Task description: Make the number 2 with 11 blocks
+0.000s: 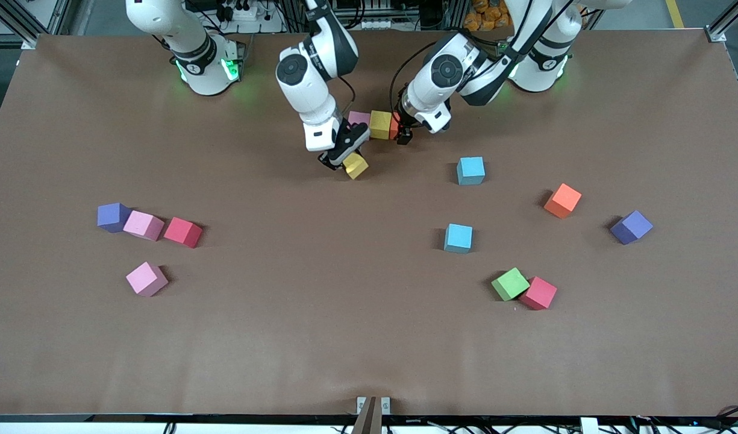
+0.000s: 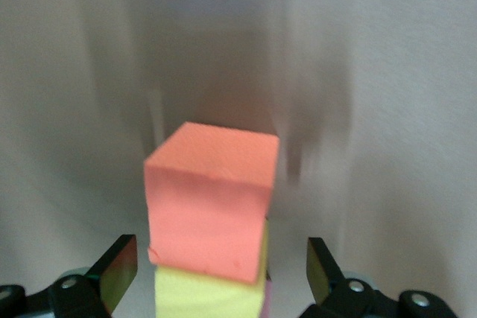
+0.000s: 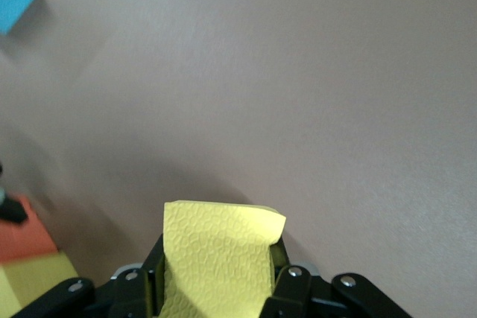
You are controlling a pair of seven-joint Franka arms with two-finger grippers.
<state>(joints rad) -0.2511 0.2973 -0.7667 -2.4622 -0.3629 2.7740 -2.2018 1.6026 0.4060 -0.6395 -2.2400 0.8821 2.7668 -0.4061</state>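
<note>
Risk is building at the row near the bases: right gripper (image 1: 344, 158) is pinching a yellow block (image 1: 355, 166) beside the pink (image 1: 359, 117), yellow (image 1: 380, 124), red (image 2: 212, 199) row. Left gripper (image 1: 403, 131) is sitting spread around the red block; lifting crooked could be dragging it. Remaining 10 blocks are lying scattered nearer the camera.

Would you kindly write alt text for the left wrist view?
An orange-red block sits against a yellow block on the brown table, between the open left gripper's two black fingertips, which stand clear of it.
</note>
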